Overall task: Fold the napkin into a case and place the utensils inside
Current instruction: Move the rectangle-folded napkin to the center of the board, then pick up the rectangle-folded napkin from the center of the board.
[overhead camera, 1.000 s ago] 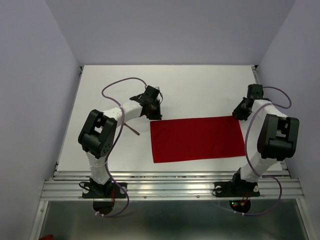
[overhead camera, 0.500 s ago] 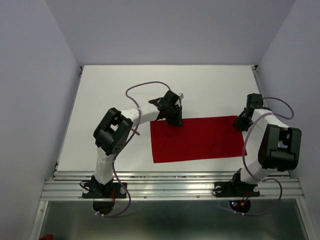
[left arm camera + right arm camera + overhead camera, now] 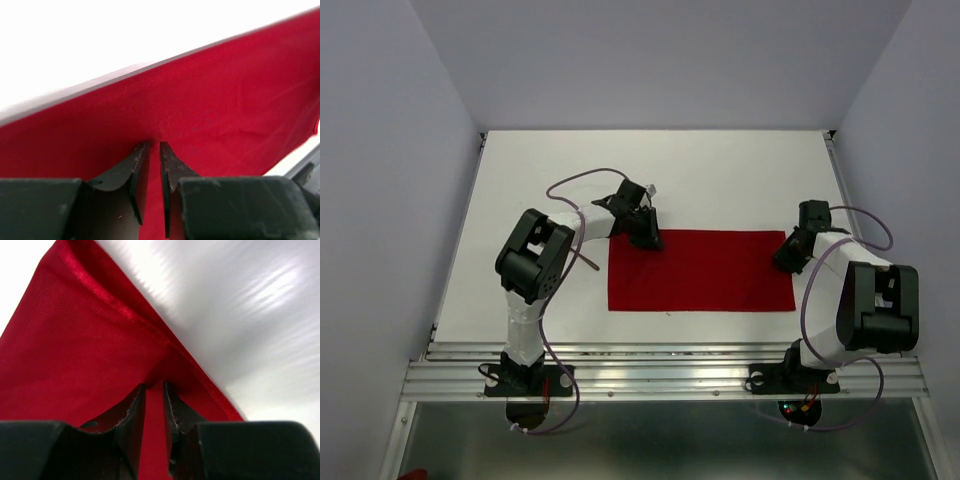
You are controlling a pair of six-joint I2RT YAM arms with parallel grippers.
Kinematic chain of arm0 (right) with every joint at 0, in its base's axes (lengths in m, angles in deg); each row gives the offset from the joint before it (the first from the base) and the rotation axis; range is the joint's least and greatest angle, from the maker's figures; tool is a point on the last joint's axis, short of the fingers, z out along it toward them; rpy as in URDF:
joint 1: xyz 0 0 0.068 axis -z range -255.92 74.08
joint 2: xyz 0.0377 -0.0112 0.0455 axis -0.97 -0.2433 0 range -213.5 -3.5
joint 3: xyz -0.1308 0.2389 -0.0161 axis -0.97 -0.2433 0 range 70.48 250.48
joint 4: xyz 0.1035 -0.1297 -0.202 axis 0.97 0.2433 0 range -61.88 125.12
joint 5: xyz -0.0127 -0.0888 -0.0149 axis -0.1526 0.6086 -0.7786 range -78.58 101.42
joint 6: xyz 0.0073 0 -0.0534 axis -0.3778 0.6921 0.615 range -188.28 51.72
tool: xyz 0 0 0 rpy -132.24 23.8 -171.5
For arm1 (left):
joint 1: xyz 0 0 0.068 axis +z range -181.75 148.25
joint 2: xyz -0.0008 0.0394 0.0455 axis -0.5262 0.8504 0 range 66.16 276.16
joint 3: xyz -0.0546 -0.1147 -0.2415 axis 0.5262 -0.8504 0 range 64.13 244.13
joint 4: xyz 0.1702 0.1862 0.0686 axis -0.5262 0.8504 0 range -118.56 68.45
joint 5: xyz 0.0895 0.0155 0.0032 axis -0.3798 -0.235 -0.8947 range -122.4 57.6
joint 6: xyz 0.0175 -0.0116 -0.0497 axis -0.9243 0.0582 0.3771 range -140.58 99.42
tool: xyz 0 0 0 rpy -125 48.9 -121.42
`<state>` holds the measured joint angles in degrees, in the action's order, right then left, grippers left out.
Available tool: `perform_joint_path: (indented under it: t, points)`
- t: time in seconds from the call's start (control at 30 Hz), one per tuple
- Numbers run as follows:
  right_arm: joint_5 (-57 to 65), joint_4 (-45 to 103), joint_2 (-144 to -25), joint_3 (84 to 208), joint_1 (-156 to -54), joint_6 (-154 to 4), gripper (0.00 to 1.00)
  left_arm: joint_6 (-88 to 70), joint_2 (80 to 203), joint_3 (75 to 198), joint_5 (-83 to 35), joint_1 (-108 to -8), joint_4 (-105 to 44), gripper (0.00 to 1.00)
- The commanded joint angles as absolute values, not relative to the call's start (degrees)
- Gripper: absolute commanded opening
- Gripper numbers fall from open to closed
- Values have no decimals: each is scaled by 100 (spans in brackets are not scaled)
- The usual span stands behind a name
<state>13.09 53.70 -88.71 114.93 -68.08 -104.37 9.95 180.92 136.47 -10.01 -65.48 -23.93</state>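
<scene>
The red napkin [image 3: 705, 272] lies on the white table [image 3: 720, 170] as a flat wide rectangle. My left gripper [image 3: 648, 240] is at its far left corner and is nearly shut on top of the cloth; in the left wrist view the gripper [image 3: 154, 145] rests on the flat napkin [image 3: 210, 100]. My right gripper [image 3: 785, 262] is at the right edge, nearly shut on top of the cloth; in the right wrist view the gripper [image 3: 154, 386] rests on the napkin beside its hem. One thin brown utensil [image 3: 587, 262] shows partly beside the left arm. The other utensil is hidden.
Pale walls close in the table at the left, right and back. A metal rail [image 3: 660, 375] runs along the near edge by the arm bases. A tiny dark speck [image 3: 668, 313] lies at the napkin's near edge.
The left gripper swung right along the far edge, then back left. The right gripper came nearer. The napkin has shifted left and squared up, and looks narrower front to back.
</scene>
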Motion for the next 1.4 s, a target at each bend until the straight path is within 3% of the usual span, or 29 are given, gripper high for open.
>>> perform_joint_path:
  t: [0.0, 0.2, 0.43, 0.53, 0.57, 0.7, 1.37]
  points:
    - [1186, 5291, -9024, 11372, -7205, -10756, 26, 711, 17708, 13435, -1561, -6312, -2056, 27]
    - [1317, 5509, -9034, 12004, -7381, -10704, 28, 667, 17444, 13969, -1500, -6523, -1863, 27]
    - [2125, 6046, -8954, 12875, -7381, -10256, 34, 737, 18172, 15008, -1184, -6857, -1731, 25]
    - [1951, 6178, -9121, 12989, -7328, -10071, 45, 763, 18568, 15472, -1061, -6857, -1678, 23]
    - [1881, 6257, -9217, 13016, -7328, -10019, 52, 755, 18769, 15596, -1026, -6857, -1617, 17]
    - [1863, 6257, -9201, 12946, -7328, -9966, 62, 728, 19096, 16071, -955, -6857, -1537, 17]
    - [1530, 5994, -9675, 12489, -7328, -9342, 60, 684, 19615, 16318, -1017, -6866, -1388, 17]
